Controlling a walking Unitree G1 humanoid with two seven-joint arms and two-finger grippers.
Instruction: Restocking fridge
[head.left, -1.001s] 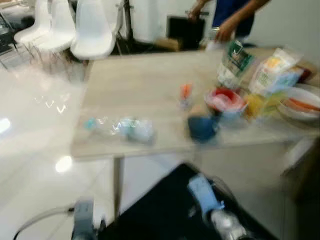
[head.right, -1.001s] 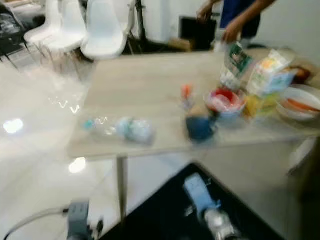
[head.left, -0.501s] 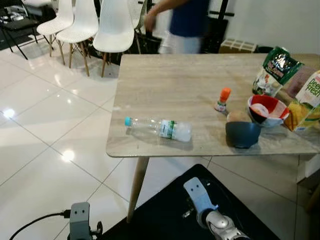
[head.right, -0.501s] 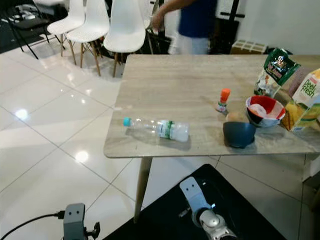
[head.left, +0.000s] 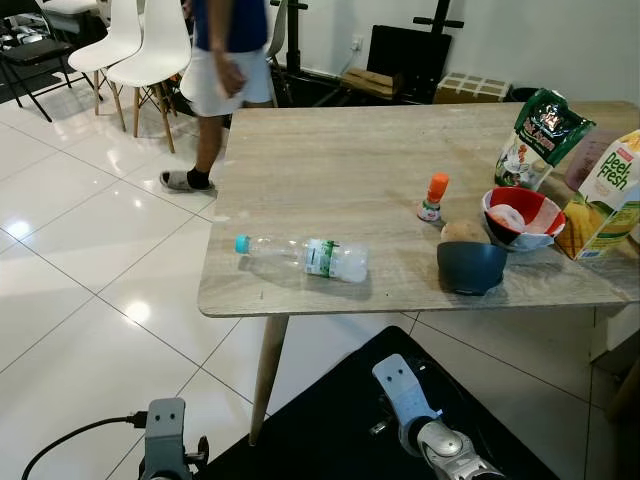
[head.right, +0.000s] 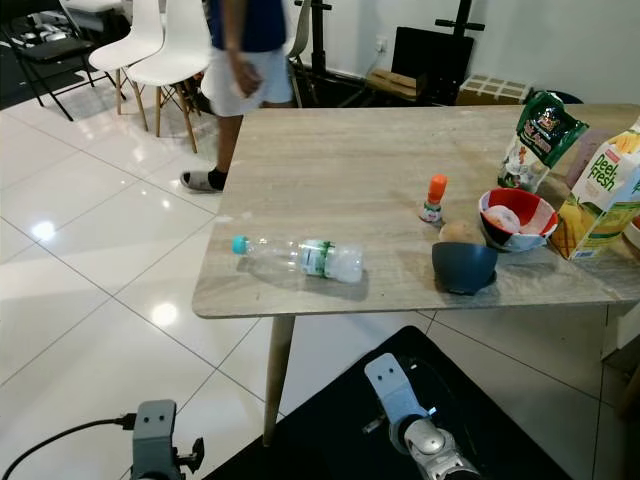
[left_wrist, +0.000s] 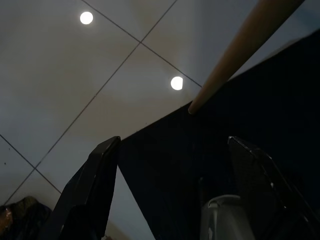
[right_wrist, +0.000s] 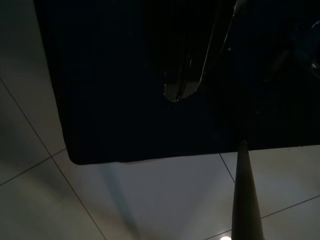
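A clear plastic water bottle (head.left: 300, 258) with a teal cap lies on its side near the front edge of the light wooden table (head.left: 330, 170). To its right stand a small orange-capped bottle (head.left: 433, 197), a dark blue bowl (head.left: 470, 267), a red bowl (head.left: 521, 215), a green bag (head.left: 540, 135) and a juice carton (head.left: 605, 195). Both arms hang low in front of the table. In the left wrist view my left gripper (left_wrist: 172, 141) is open over the floor tiles and a black mat. My right gripper (right_wrist: 177, 95) is shut, dim against the mat.
A person (head.left: 225, 60) in a blue top and white shorts walks past the table's far left corner. White chairs (head.left: 140, 40) stand behind. A black mat (head.left: 330, 430) lies on the glossy tile floor under me, with a slanted table leg (head.left: 268, 375) beside it.
The person has walked from behind the table to its far left side. The head view has steadied from blur and shifted slightly; the things on the table lie as before.
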